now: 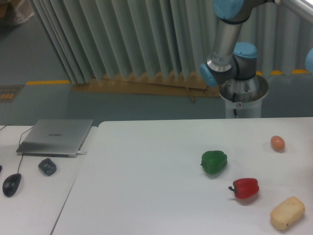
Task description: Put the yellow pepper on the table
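green pepper [214, 162] mid-table [146, 186] (left half bare)

- A glossy green bell pepper [214, 162].
- A red bell pepper [245, 188], near it.
- A pale beige bread-like block [287, 213].
- A small orange-brown egg-shaped thing [277, 143].
- A closed silver laptop [55, 137], dark mouse [11, 184].

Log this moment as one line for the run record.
yellow pepper: not in view | gripper: in view, arm above far edge | table: green pepper, red pepper, egg, bread block
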Controlling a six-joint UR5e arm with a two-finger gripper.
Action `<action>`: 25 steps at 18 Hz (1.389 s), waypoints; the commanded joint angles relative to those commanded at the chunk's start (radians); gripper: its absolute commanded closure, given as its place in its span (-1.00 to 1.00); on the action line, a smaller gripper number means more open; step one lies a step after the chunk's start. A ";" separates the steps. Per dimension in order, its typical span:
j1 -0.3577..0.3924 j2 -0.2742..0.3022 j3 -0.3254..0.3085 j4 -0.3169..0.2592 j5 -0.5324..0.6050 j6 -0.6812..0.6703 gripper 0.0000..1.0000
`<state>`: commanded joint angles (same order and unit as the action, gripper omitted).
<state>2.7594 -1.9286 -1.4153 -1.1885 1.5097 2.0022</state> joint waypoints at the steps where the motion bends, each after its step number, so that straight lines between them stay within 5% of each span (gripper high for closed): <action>1: 0.000 0.000 0.001 0.003 0.001 -0.002 -1.00; 17: 0.017 0.016 -0.004 0.003 0.012 -0.082 -1.00; 25: 0.037 0.030 -0.005 0.003 0.006 -0.375 -1.00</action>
<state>2.7964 -1.8991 -1.4205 -1.1858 1.5156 1.6267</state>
